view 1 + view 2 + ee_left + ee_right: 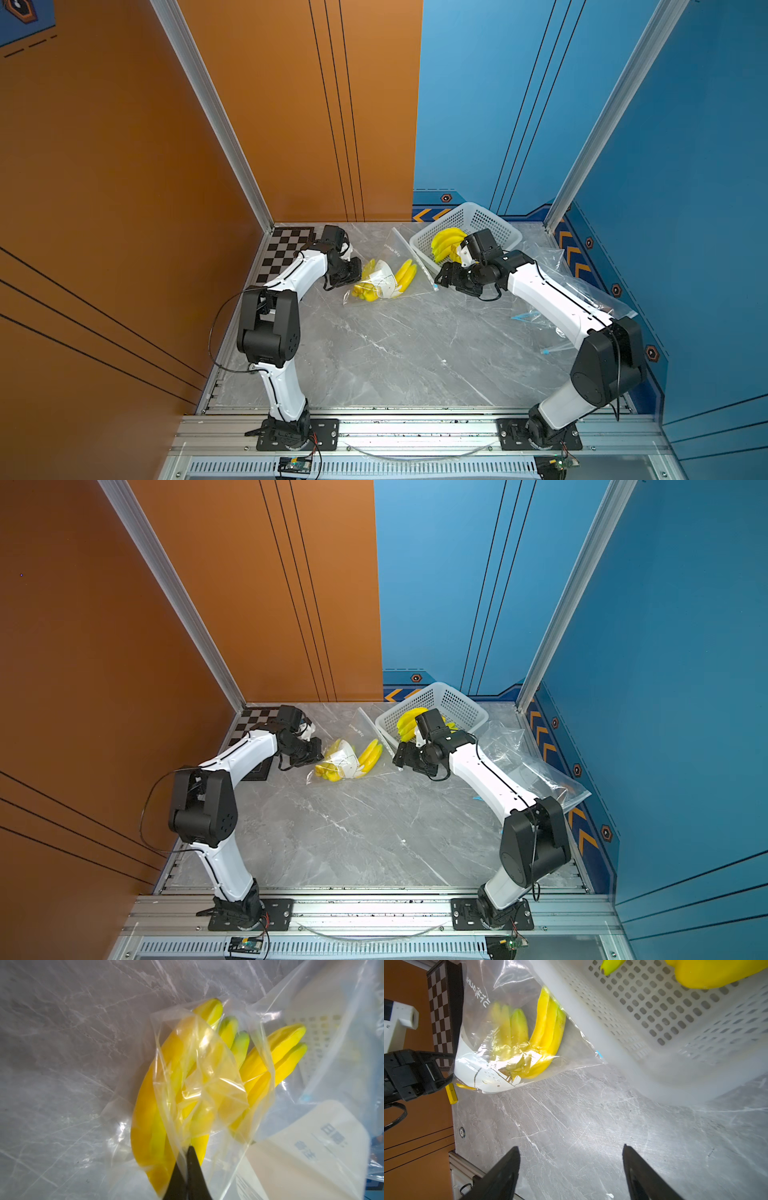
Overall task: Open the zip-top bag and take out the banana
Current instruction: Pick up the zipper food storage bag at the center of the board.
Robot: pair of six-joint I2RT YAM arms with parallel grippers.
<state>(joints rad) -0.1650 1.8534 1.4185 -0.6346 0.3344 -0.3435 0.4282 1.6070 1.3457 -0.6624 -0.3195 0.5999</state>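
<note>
Lying just beside the basket in both top views, the clear bag holds the bananas, with the left gripper at its side away from the basket and the right gripper at the basket's near corner. From the left wrist, the black fingers are pressed together on a fold of the bag's film over the bananas. From the right wrist, that arm's fingers stand wide apart, empty, above bare table beside the basket.

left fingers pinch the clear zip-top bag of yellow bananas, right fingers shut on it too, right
No: the right fingers are open and empty, per the right wrist view. The left fingers do pinch the clear zip-top bag.
</note>
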